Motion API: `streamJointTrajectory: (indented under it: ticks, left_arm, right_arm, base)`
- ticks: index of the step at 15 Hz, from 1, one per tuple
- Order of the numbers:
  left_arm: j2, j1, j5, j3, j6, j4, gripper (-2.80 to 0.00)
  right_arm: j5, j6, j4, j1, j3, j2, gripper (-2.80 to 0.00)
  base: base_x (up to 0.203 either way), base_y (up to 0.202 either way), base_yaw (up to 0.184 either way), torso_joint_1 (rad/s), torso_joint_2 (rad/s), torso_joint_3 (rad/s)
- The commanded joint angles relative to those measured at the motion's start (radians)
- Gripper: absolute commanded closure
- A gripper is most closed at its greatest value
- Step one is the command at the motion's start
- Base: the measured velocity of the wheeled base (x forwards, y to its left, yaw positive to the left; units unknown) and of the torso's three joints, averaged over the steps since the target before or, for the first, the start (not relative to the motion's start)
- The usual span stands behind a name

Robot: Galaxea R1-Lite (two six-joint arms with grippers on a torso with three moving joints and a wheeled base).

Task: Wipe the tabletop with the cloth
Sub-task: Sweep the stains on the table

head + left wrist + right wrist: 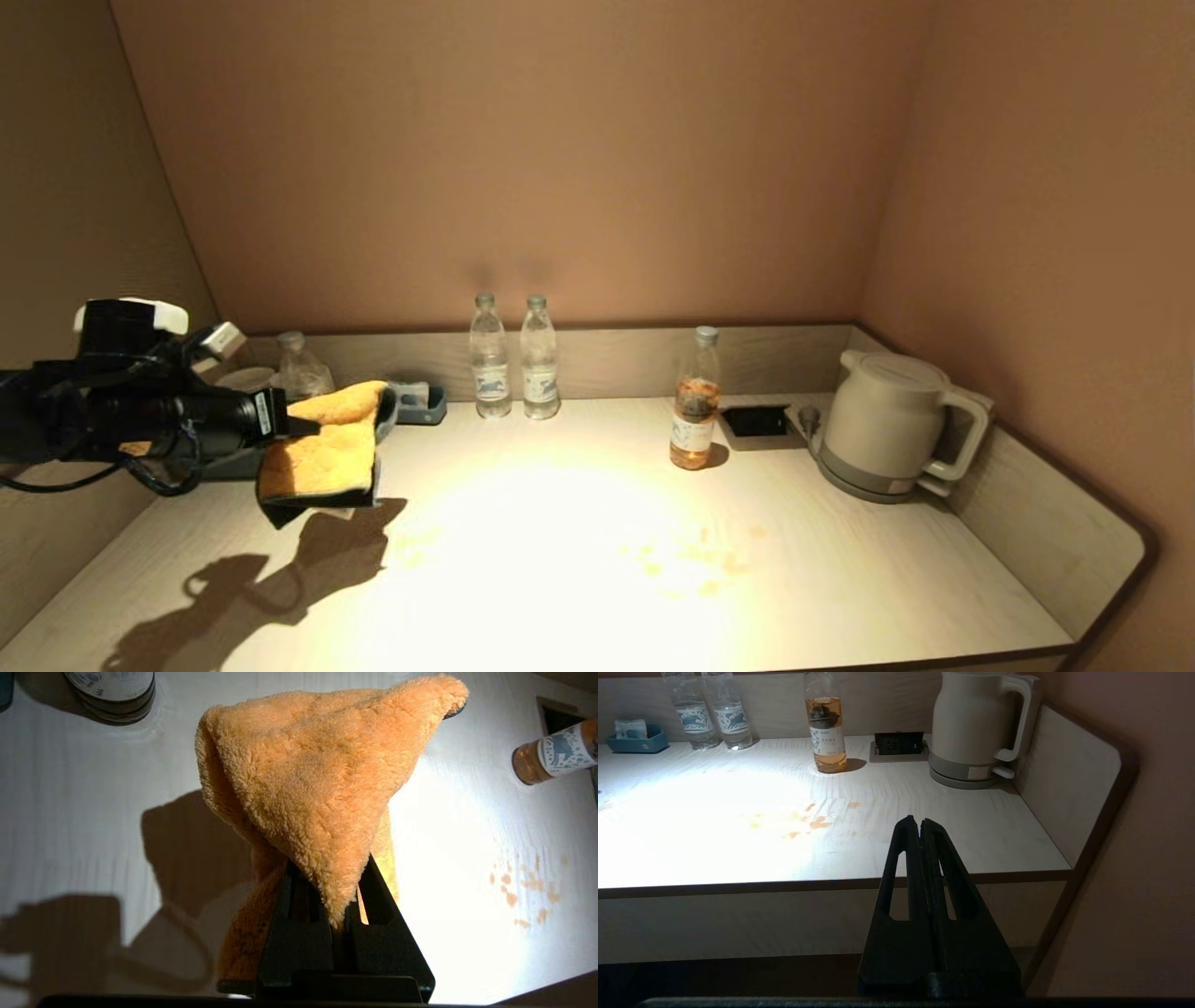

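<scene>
My left gripper [294,427] is shut on the orange fuzzy cloth [327,448] and holds it in the air above the left part of the pale wood-grain tabletop [840,579]. The cloth hangs down with its dark backing at the lower edge. In the left wrist view the cloth [317,779] drapes over the closed gripper [334,872]. Orange spots [700,560] lie on the tabletop right of the middle; they also show in the left wrist view [523,891] and the right wrist view [808,823]. My right gripper [920,823] is shut and empty, in front of the table's front edge.
Two clear water bottles [513,359] stand at the back rim, a tea bottle [695,401] right of them, a white kettle [887,425] at the back right, a black socket panel [756,422] beside it. A blue-grey tissue box [420,401] and another bottle [299,369] stand back left.
</scene>
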Motion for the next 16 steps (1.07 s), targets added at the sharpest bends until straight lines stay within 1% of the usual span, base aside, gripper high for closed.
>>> streamJointTrajectory:
  ticks: [1,2,5,7,10,16]
  left_arm:
    - [0.082,-0.056,0.074,-0.017,-0.003,-0.004,0.00]
    - [0.112,-0.064,0.096,-0.017,-0.001,-0.008,0.00]
    - [0.137,-0.065,0.112,-0.006,0.009,-0.024,0.00]
    - [0.138,-0.053,0.121,-0.003,0.038,-0.022,0.00]
    - [0.177,-0.052,0.227,0.039,0.087,-0.023,0.00]
    - [0.245,-0.050,0.235,0.052,0.093,-0.024,0.00]
  right_arm:
    - [0.000,0.000,-0.001,0.000,0.000,0.000,0.00]
    - [0.000,0.000,-0.001,0.000,0.000,0.000,0.00]
    - [0.000,0.000,-0.002,0.000,0.000,0.000,0.00]
    - [0.000,0.000,-0.001,0.000,0.000,0.000,0.00]
    - [0.000,0.000,-0.001,0.000,0.000,0.000,0.00]
    - [0.000,0.000,-0.001,0.000,0.000,0.000,0.00]
  base:
    - [0.000,0.000,0.000,0.000,0.00,0.000]
    - [0.000,0.000,0.000,0.000,0.00,0.000]
    - [0.000,0.000,0.000,0.000,0.00,0.000]
    - [0.000,0.000,0.000,0.000,0.00,0.000]
    - [0.000,0.000,0.000,0.000,0.00,0.000]
    - [0.000,0.000,0.000,0.000,0.00,0.000]
